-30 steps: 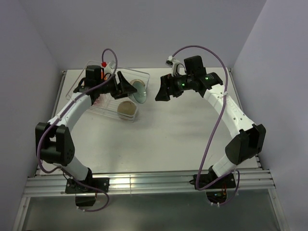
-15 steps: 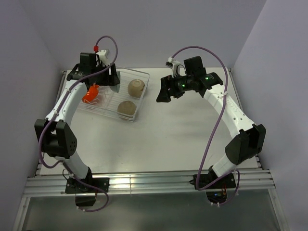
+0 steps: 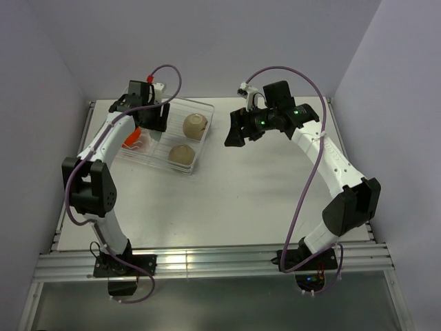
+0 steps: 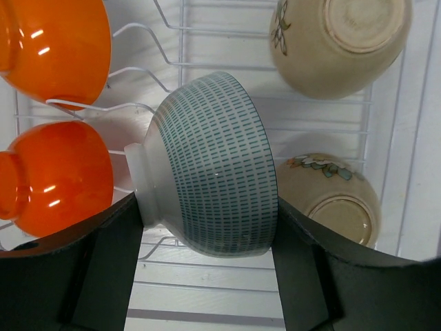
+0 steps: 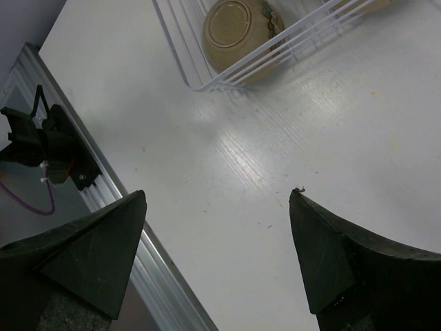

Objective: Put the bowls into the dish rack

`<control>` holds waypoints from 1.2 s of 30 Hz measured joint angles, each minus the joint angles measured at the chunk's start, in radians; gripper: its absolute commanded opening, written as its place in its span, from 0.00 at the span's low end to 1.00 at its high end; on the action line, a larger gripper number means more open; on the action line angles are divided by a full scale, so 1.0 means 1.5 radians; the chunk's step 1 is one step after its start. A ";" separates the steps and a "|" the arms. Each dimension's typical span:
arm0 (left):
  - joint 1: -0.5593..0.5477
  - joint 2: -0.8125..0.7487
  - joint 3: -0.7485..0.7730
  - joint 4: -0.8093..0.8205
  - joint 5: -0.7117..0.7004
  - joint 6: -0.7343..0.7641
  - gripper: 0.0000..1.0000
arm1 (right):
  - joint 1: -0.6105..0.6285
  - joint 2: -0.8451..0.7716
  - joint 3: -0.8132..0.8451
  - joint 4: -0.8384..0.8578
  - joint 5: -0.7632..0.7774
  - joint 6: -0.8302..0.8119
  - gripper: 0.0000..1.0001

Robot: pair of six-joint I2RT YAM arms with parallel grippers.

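My left gripper (image 3: 149,114) hangs over the far left part of the dish rack (image 3: 162,141). In the left wrist view it (image 4: 205,201) is shut on the pale teal bowl (image 4: 210,162), held on its side between both fingers above the white wires (image 4: 207,43). The teal bowl is partly hidden under the gripper in the top view. Two cream bowls (image 3: 195,125) (image 3: 181,155) stand in the rack's right side. Orange bowl shapes (image 4: 58,176) (image 4: 58,45) sit to the left. My right gripper (image 3: 234,134) is open and empty over the table, right of the rack.
The right wrist view shows the rack's corner (image 5: 227,76) with a cream bowl (image 5: 238,26), bare white table (image 5: 275,158) and the aluminium rail at the near edge (image 5: 103,179). Purple walls close in the table on three sides.
My left gripper has carried the teal bowl from the rack's right side to its far left part. The right arm has not moved.
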 measured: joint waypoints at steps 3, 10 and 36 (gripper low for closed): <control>-0.019 0.021 0.008 -0.007 -0.034 0.017 0.00 | 0.000 0.000 0.000 0.000 0.003 -0.002 0.91; -0.063 0.060 0.024 -0.012 -0.111 0.048 0.00 | 0.000 0.000 -0.001 -0.001 0.005 -0.005 0.91; -0.106 0.144 0.055 0.008 -0.252 0.117 0.01 | -0.005 0.000 -0.019 -0.006 0.011 -0.018 0.91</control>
